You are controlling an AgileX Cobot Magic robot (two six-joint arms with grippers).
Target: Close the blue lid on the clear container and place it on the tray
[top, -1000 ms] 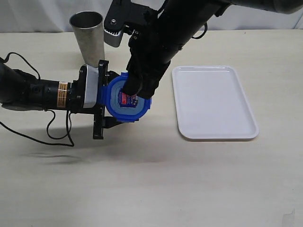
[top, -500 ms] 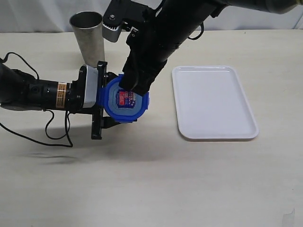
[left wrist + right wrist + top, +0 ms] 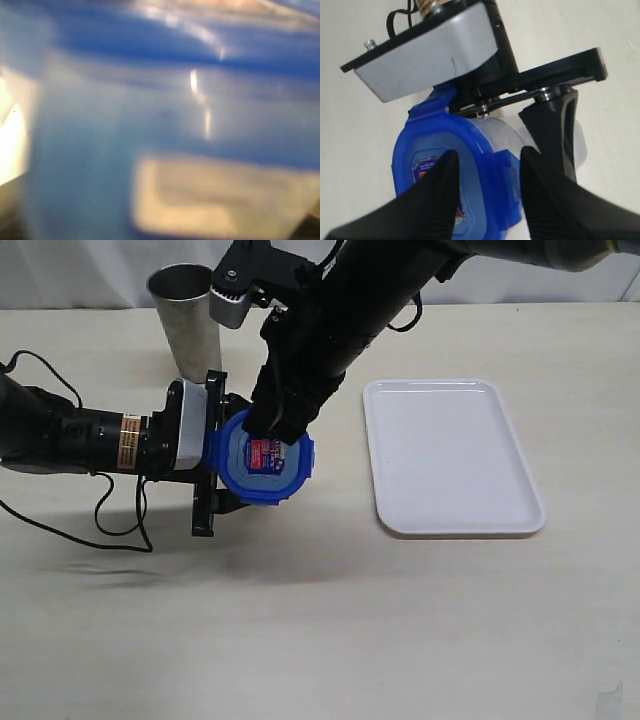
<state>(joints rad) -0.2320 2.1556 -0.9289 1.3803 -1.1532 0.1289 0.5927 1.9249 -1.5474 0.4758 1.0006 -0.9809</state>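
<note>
Behind blue lid [image 3: 485, 170], clear container [image 3: 500, 134]

blue lid [image 3: 265, 455] covers the sideways clear container [image 3: 497, 132], near white tray [image 3: 452, 455].

blue lid [image 3: 264, 464], white tray [image 3: 452, 462]

Robot lab, beige tabletop [image 3: 400, 620], cabled black arm [image 3: 60, 435]
</note>
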